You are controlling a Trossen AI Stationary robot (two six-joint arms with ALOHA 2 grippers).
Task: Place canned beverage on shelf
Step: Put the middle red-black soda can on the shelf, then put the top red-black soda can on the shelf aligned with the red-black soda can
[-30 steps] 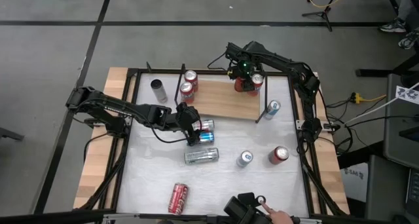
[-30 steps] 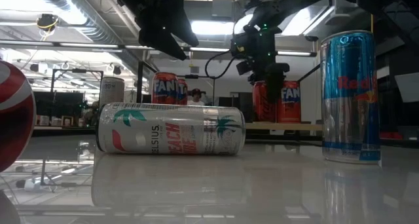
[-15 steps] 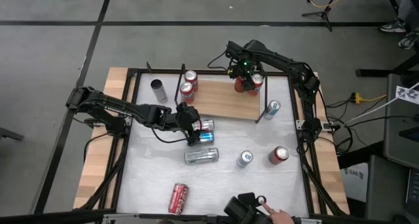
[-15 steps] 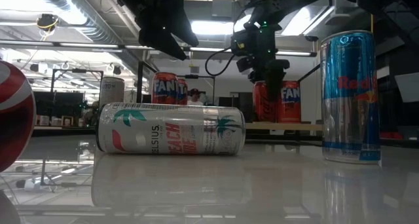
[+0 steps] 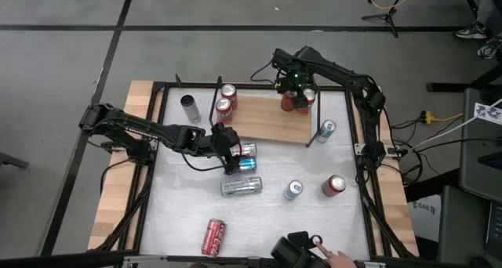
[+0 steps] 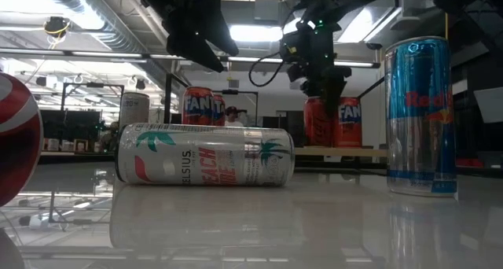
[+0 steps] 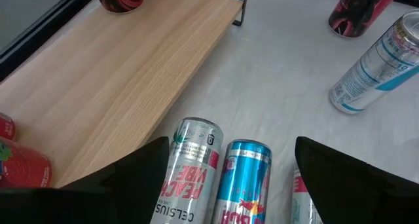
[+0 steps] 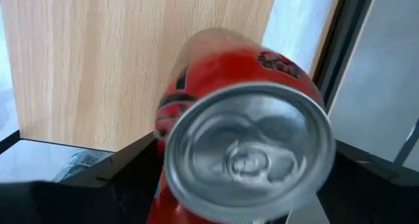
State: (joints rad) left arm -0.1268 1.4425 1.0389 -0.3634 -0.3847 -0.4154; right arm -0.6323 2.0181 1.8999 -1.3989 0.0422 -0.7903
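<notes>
Left end effector (image 5: 231,157), spread and empty, is held over a lying blue can (image 7: 243,178) beside the shelf (image 5: 263,123). Right end effector (image 5: 296,81), released, is seen slightly higher than a moment ago. The red can (image 5: 292,103) is left upright on the shelf's right end, so placement is judged complete. In the right wrist view its base is hidden by its own top.

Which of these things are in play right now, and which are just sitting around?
In play: shelf; red can at its end, right gripper above it; silver can and blue can beneath left gripper.
Lying about: Celsius can; toppled red can; upright red can; Red Bull can; bracket-side can; grey can.
</notes>
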